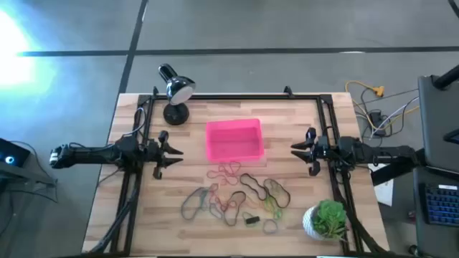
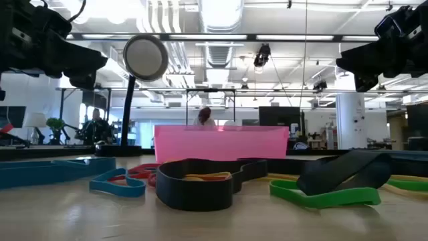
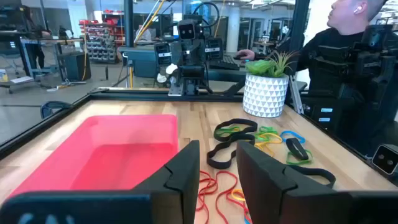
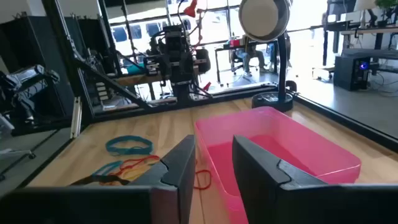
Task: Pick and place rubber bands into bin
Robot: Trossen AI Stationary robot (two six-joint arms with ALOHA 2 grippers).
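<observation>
On the slatted wooden surface (image 1: 136,208), you have the glossy pink plastic bin (image 1: 234,140) mid-table, its low walls smooth. The rubber bands (image 1: 237,195), thin floppy loops, lie scattered just in front of it. A black lamp (image 1: 174,93) stands behind; a potted plant (image 1: 326,219) sits by the bands. Your left claw (image 1: 173,153) and right claw (image 1: 295,149) hover level on either side of the bin, fingers parted, grasping nothing.
</observation>
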